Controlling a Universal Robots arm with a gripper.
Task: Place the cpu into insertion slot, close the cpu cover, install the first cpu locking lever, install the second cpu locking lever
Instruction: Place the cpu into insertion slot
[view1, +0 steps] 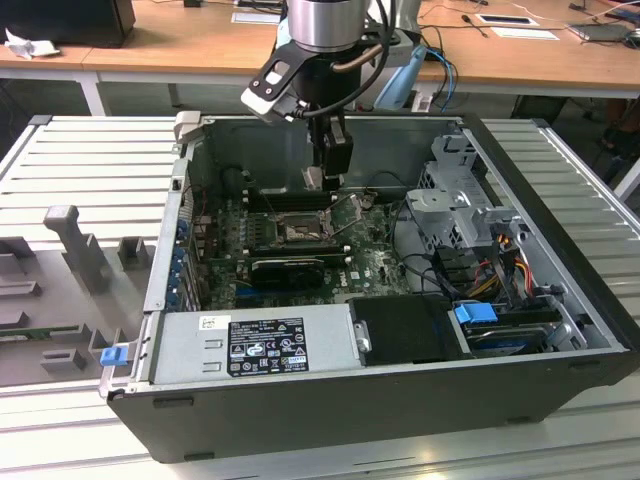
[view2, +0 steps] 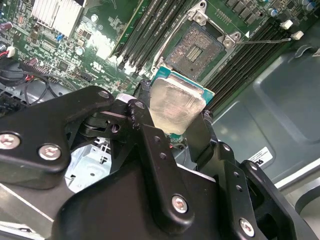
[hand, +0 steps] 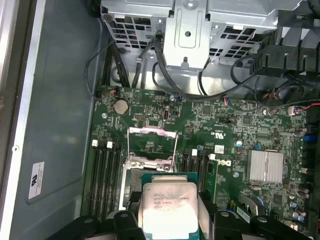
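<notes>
Gripper fingers are pinched on the cpu by two opposite edges, silvery face showing in both wrist views. The chip is held clear of the motherboard, close to the insertion slot. It's not seated, and the slot's contacts are exposed.

Exterior view, left to right across the case:
- Power supply along the near edge.
- Gripper hanging by the far wall, just behind the slot.
- Drive cage and cables against the right wall.

First wrist view:
- RAM slots flank the socket on both sides (tight lane).
- The cpu cover is tipped up, with board visible through its opening.
- Heatsink is well off to the side.

A thin metal rod lies over the RAM slots beside the socket.
</notes>
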